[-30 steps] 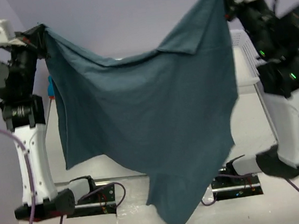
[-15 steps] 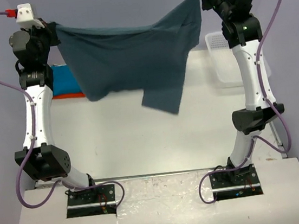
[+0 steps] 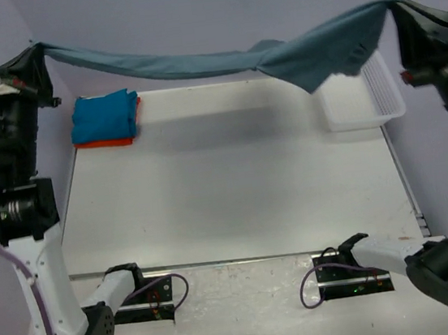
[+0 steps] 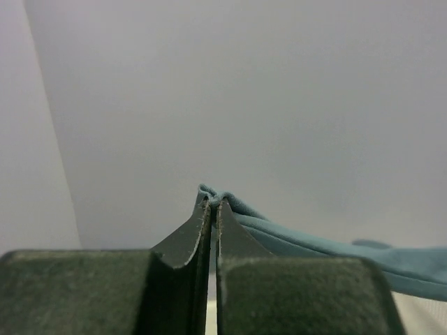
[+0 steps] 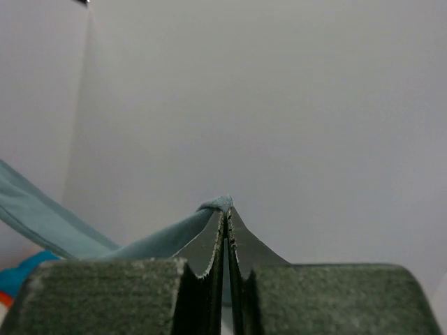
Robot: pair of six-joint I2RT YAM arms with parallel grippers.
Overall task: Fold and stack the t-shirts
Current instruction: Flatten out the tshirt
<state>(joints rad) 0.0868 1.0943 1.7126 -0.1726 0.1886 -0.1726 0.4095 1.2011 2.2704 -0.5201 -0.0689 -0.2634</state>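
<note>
Slate-blue shirt: it hangs in the air, stretched between my two claws high above the far edge of the table. A loose flap droops at its right end, over the white basket.
Left claw: closed tight on a pinch of the shirt's edge, with a bit of cloth peeping past the tips.
Right claw: clamped the same way on the opposite end.
Other shirts: the turquoise shirt lies folded on the orange shirt at the table's far-left corner.
Handling: I judge it light, limp and thin. It sags in the middle and will crumple wherever it is unsupported.
Where to hold: two edge pinches set wide apart, like these, suit it. I cannot tell whether they are on hem or shoulder.
Risk: so thin a pinch may slip if I pull the ends harder apart.
</note>
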